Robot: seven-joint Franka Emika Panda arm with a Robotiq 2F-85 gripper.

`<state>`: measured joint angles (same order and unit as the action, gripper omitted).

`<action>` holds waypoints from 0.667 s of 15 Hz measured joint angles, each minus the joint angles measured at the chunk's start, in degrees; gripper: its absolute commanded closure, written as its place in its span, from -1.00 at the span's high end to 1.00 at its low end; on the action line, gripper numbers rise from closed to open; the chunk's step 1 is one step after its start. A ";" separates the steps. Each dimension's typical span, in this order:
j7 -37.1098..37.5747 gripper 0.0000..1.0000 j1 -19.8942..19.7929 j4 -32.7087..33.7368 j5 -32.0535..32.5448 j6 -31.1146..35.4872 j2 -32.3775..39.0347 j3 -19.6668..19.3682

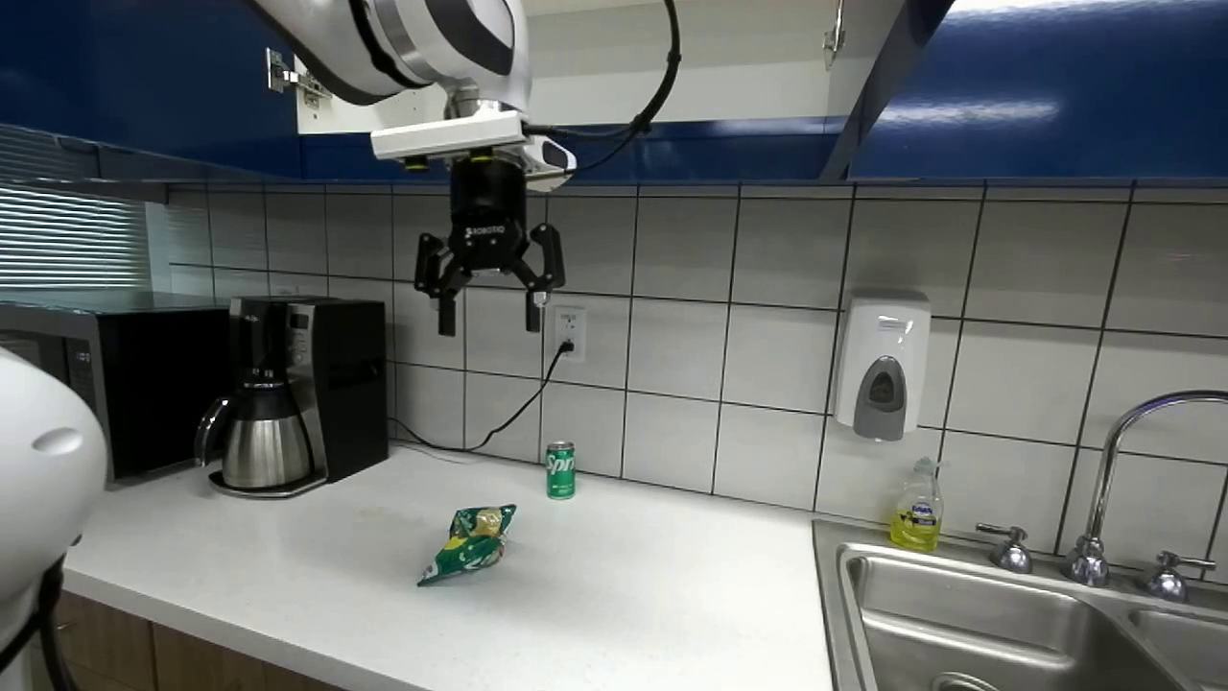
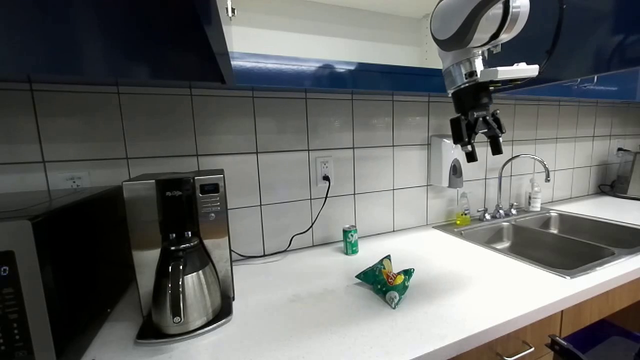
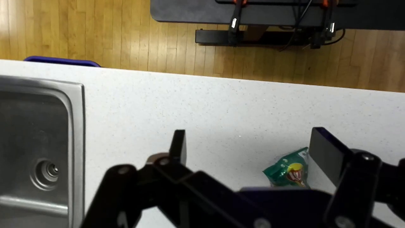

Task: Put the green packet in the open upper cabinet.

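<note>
The green packet is a crinkled dark-green snack bag with yellow and red markings, lying on the white counter. It also shows in an exterior view and, partly hidden behind the gripper body, in the wrist view. My gripper points down, open and empty, high above the counter and apart from the packet. It also shows open in an exterior view and in the wrist view. The open upper cabinet has blue doors and a cream interior, above and behind the gripper; its inside is only partly visible.
A green can stands upright near the tiled wall, behind the packet. A coffee maker and a microwave stand at one end. A sink, faucet, soap bottle and wall dispenser are at the other.
</note>
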<state>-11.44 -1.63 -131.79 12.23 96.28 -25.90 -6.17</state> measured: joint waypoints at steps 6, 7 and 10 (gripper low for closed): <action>0.02 1.00 3.84 -5.19 -3.36 7.53 -0.02 2.84; 0.02 1.00 4.04 -5.95 -3.50 9.05 0.04 2.99; 0.02 1.00 4.23 -8.07 -3.62 14.28 0.68 3.19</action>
<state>-11.42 2.60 -139.87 8.61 110.56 -25.22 -2.98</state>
